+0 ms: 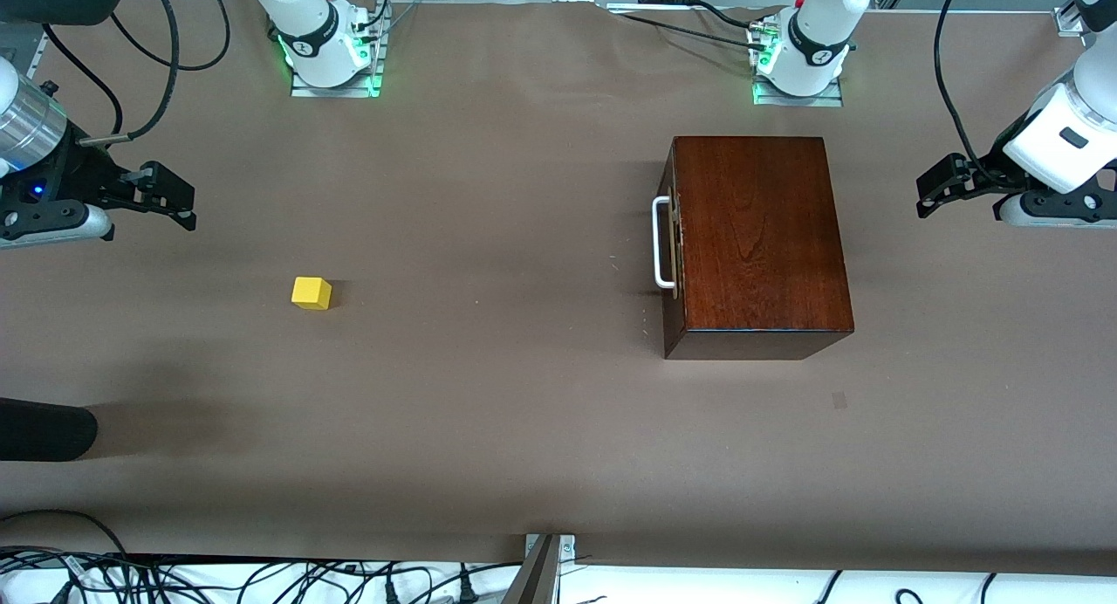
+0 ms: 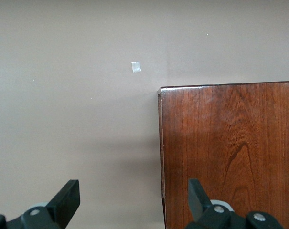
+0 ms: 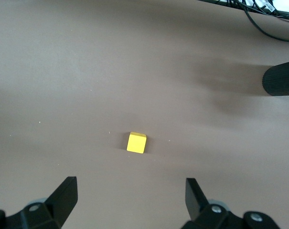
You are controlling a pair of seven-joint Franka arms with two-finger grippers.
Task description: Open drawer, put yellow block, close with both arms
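On the tabletop (image 1: 524, 429), brown-covered, two arms parked at either end.
Drawer (image 1: 674, 242): shut flush in mahogany box (image 1: 759, 237); white bar handle (image 1: 661, 242) faces the right arm's end.
Yellow block (image 1: 311, 292): alone on the tabletop, well apart from the box, below and ahead of the right jaws, betw. their tips in right wrist view (image 3: 136, 142).
Right gripper (image 1: 166, 198): up over the tabletop at its own end; jaws apart, holding nothing.
Left gripper (image 1: 942, 185): up over the tabletop just off the box's closed end; jaws apart, empty; one fingertip (image 2: 197, 193) over the box lid (image 2: 228, 152) in left wrist view.
Small pale mark (image 2: 136, 67): on the tabletop, ahead of the left jaws.
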